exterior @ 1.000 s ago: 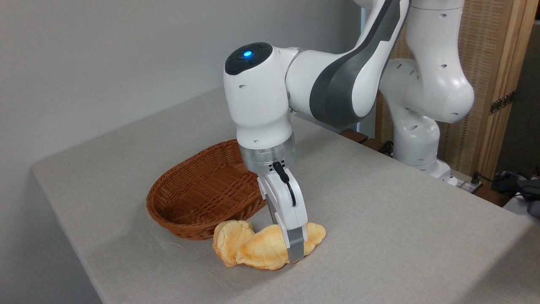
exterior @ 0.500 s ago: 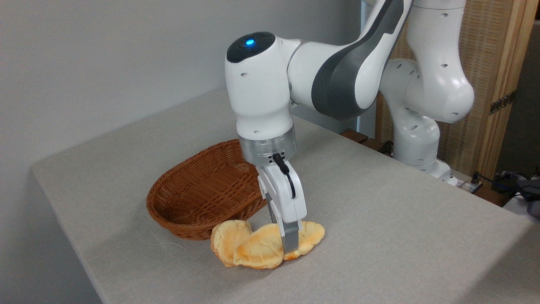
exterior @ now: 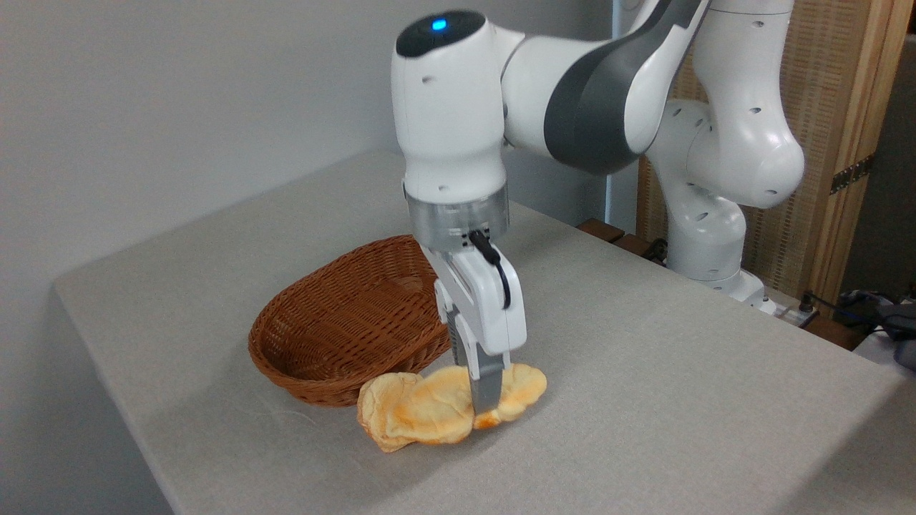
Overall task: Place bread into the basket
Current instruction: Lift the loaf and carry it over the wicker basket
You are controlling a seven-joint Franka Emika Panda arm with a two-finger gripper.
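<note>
The bread (exterior: 429,411), long, flat and pale golden with a lobed edge and toasted patches, hangs tilted just off the table in front of the basket. My gripper (exterior: 483,404) is shut on the bread toward its right end, the near finger crossing its front face. The bread's left end droops lowest, close to the cloth. The basket (exterior: 336,322), an oval reddish-brown wicker one with flaring sides, stands just behind and to the left of the bread, and I see nothing in it. My wrist hides part of the basket's right rim.
The grey cloth-covered table (exterior: 644,372) has edges at the left and back. The arm's white base (exterior: 708,243) stands at the back right, with a wooden screen (exterior: 830,143) and cables behind it.
My gripper has risen with the bread held in it. The bread's right end has come up off the table and the loaf has shifted slightly left. The basket has stayed put.
</note>
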